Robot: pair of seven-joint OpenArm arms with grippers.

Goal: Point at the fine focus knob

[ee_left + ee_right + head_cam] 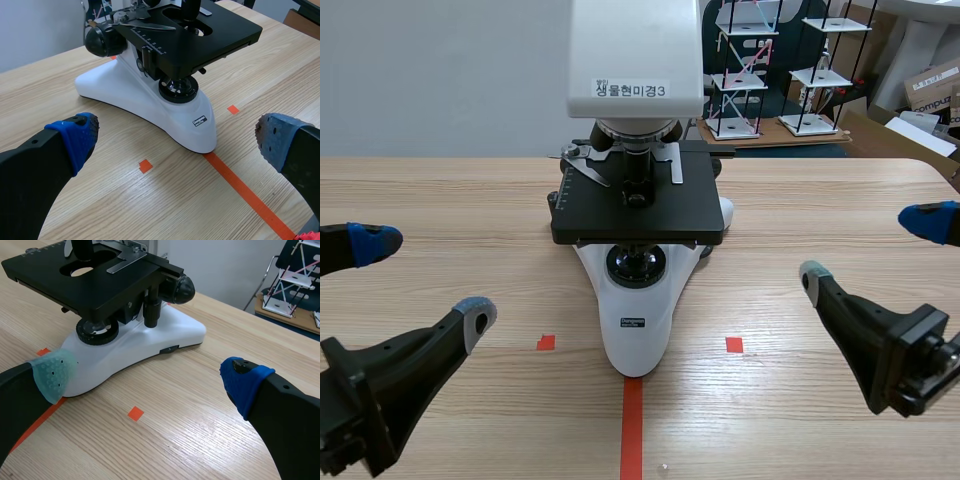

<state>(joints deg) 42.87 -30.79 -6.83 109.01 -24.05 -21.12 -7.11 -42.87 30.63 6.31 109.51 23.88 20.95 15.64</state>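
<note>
**Both claws wide open and empty, knob not yet pointed at**

The microscope [636, 250] stands at the centre of the scene view, its white base [635, 330] running down toward the lower middle of the frame. Its black stage [640, 205] sits just above centre.

The left gripper [425, 280] sits at the lower left and the right gripper [872, 248] at the right edge. Both are well apart from the instrument. Each has its fingers spread wide with nothing between them, and the wrist views agree on this.

In the right wrist view, the fine focus knob [182, 288] is ahead of the gripper. It is a rounded black knob sticking out from the microscope's arm behind the stage. I judge it to be the smaller outer cap of a stacked pair. A matching black knob [104, 41] shows on the other flank in the left wrist view, also ahead of that gripper.

Several things could go wrong from here:
- **Ambiguous pointing:** with the fingers this far apart, neither tip singles out a target.
- **Wrong knob:** the fine knob shares its axis with the wider coarse collar just behind it. The stage-control stem [152, 307] also hangs close by, under the stage.
- **Collision:** the stage overhangs the approach, so a low, straight reach could clip its corner. It could also shove the base across the table [840, 200].
</note>
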